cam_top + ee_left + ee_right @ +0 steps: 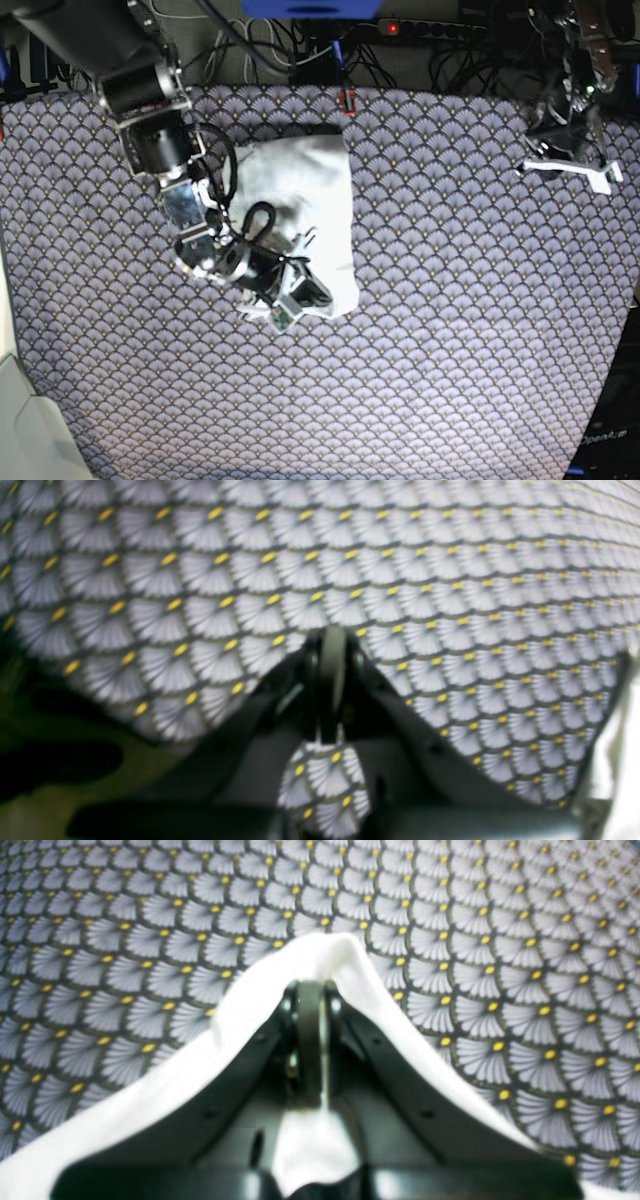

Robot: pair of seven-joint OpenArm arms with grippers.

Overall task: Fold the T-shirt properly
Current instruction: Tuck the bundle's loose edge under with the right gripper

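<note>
Closest to the right wrist camera, the right gripper [310, 1040] has its two dark jaws pressed together, with a fold of white cloth lying beneath and behind them, so I judge it shut but empty above the T-shirt [320, 955].

From the base view, the T-shirt [310, 210] lies as a narrow, already partly folded white bundle on the left half of the patterned tablecloth [450, 330], toward the far edge. Its printed side is not showing. The right gripper [300, 293] sits at the bundle's near corner.

Over on the far right edge, the left gripper [572, 140] hangs well apart from the shirt. In its own wrist view the left gripper [330, 680] shows jaws drawn together with nothing between them, only the tablecloth [400, 580] beyond.

Cotton like this looks light, limp and not slippery; it should sag and crease wherever it is lifted, and layers may slide apart. Holding at a corner or along a folded edge, catching every layer, seems the safest way to carry the next fold over neatly.
</note>
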